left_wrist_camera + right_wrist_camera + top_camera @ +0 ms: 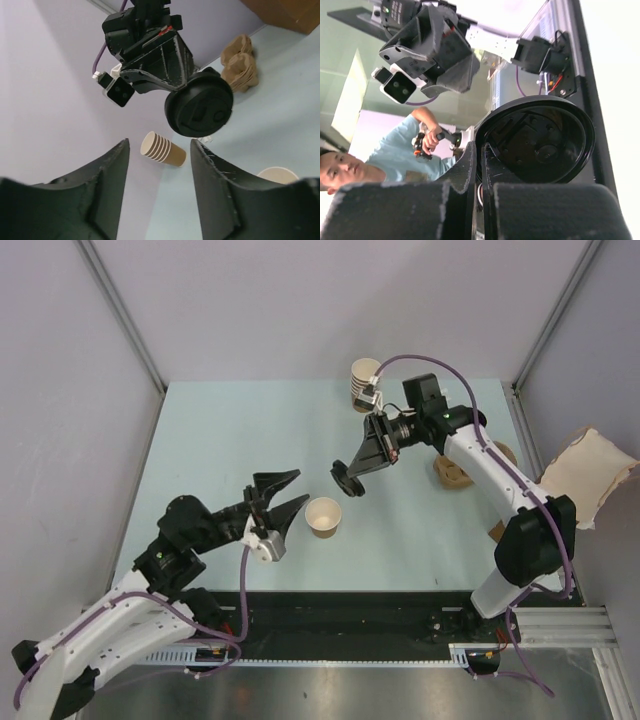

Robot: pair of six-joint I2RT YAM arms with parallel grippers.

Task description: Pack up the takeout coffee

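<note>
Currently the paper cup (323, 516) stands lidless and upright on the table (230, 440), just beyond the nearer left fingers (290, 509), spread and empty, while the right fingers (365, 455) clamp the black lid (348, 481), tilted, close above-behind it.

The black lid (200, 102) is smooth plastic with a dull sheen. The open cup (323, 516) and stacked cups (162, 149) are matt tan paper. The tray (241, 62) is rough brown pulp; the tabletop (230, 440), smooth and matt.

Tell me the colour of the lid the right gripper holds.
Black lid, clearest from the left wrist.
</note>
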